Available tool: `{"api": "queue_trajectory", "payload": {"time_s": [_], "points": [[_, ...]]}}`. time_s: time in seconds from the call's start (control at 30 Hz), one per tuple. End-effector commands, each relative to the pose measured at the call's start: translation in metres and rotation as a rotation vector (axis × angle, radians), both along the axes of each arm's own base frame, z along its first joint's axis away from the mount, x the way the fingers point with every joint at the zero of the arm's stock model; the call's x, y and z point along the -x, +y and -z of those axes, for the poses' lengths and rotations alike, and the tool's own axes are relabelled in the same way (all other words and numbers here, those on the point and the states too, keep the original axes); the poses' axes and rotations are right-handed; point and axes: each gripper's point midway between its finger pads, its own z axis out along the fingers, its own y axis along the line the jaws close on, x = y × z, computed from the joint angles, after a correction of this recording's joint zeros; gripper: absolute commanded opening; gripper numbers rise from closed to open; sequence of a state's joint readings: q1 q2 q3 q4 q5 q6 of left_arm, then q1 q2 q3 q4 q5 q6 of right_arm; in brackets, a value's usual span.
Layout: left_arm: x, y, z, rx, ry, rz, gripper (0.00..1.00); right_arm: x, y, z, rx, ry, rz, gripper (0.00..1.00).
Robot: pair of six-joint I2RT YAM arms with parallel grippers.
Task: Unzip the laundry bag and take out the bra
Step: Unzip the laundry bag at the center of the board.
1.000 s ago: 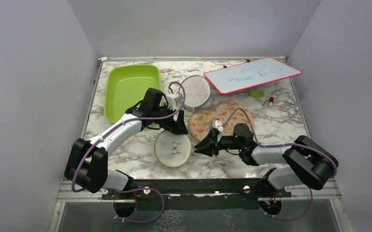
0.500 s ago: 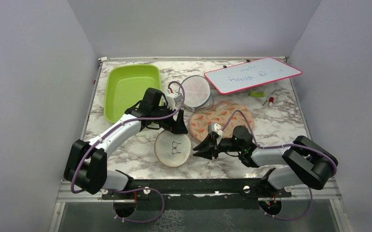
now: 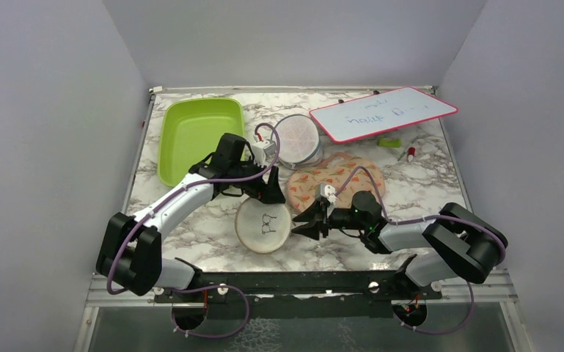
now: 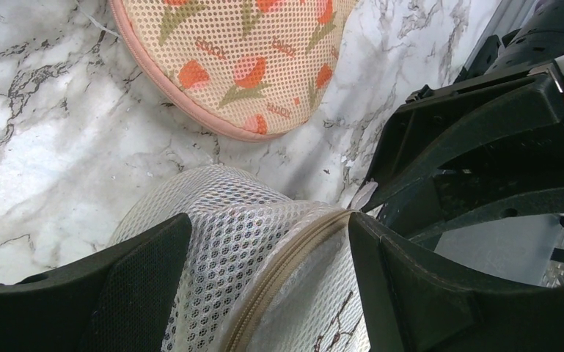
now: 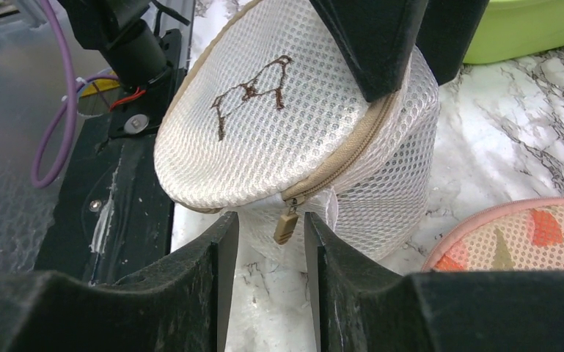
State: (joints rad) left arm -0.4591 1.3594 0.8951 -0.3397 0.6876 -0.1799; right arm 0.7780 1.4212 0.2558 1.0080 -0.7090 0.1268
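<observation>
The laundry bag [image 3: 262, 226], a round white mesh pod with a black bra drawing on its cream face and a tan zipper rim, sits tilted at the table's front middle. My left gripper [image 3: 268, 196] is shut on its far side wall; in the left wrist view [image 4: 264, 220] the fingers press the mesh [image 4: 257, 257] from both sides. My right gripper [image 3: 298, 226] is open at the pod's right edge. In the right wrist view [image 5: 270, 218] the tan zipper pull [image 5: 286, 229] hangs between its fingertips, touching neither. The zipper is closed. The bra is hidden.
An orange floral pouch [image 3: 330, 180] lies just behind the right gripper. A plain mesh pod [image 3: 297, 139] stands behind the left gripper. A green tray [image 3: 191, 136] is at the back left, a whiteboard [image 3: 381, 114] at the back right, with a small marker [image 3: 409, 154] near it.
My right gripper has barely moved at the pod's edge, and the zipper pull sits between its fingers. The left arm and the pod have not moved.
</observation>
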Motion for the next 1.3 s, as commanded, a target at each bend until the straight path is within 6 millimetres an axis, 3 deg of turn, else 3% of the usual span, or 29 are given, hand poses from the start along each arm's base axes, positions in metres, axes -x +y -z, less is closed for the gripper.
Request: {"api": "queue_trajectory", "payload": {"time_s": [0.0, 0.4, 0.53, 0.57, 0.7, 0.77, 0.87, 0.93, 1.03, 1.13, 1.27], "points": [[0.004, -0.002, -0.011, 0.045, -0.02, 0.021, 0.72, -0.009, 0.007, -0.009, -0.037, -0.025, 0.026, 0.36], [0.003, -0.001, -0.014, 0.044, -0.029, 0.01, 0.74, -0.018, 0.011, -0.009, -0.048, 0.01, 0.064, 0.24], [-0.011, 0.009, -0.024, -0.023, -0.079, -0.079, 0.92, -0.025, 0.012, -0.003, 0.008, 0.066, 0.093, 0.03], [-0.015, 0.014, -0.029, -0.047, -0.101, -0.11, 0.98, -0.027, 0.012, 0.0, 0.034, 0.095, 0.111, 0.01], [-0.02, 0.024, -0.056, -0.107, -0.194, -0.154, 0.99, -0.03, 0.011, 0.004, 0.096, 0.191, 0.144, 0.01], [-0.012, 0.021, -0.073, -0.119, -0.234, -0.124, 0.99, -0.027, 0.011, -0.002, 0.086, 0.232, 0.148, 0.01], [0.002, 0.019, -0.08, -0.172, -0.258, -0.114, 0.99, -0.024, 0.012, -0.008, 0.085, 0.277, 0.145, 0.01], [0.014, 0.016, -0.074, -0.204, -0.242, -0.115, 0.93, -0.028, 0.013, -0.006, 0.113, 0.311, 0.168, 0.01], [0.031, 0.013, -0.058, -0.251, -0.23, -0.108, 0.76, -0.034, 0.014, -0.005, 0.151, 0.357, 0.203, 0.01], [0.042, 0.015, -0.044, -0.315, -0.245, -0.091, 0.77, -0.034, 0.016, -0.012, 0.141, 0.397, 0.209, 0.01], [0.053, -0.001, -0.039, -0.372, -0.262, -0.09, 0.77, -0.031, 0.018, -0.019, 0.137, 0.437, 0.199, 0.01]]}}
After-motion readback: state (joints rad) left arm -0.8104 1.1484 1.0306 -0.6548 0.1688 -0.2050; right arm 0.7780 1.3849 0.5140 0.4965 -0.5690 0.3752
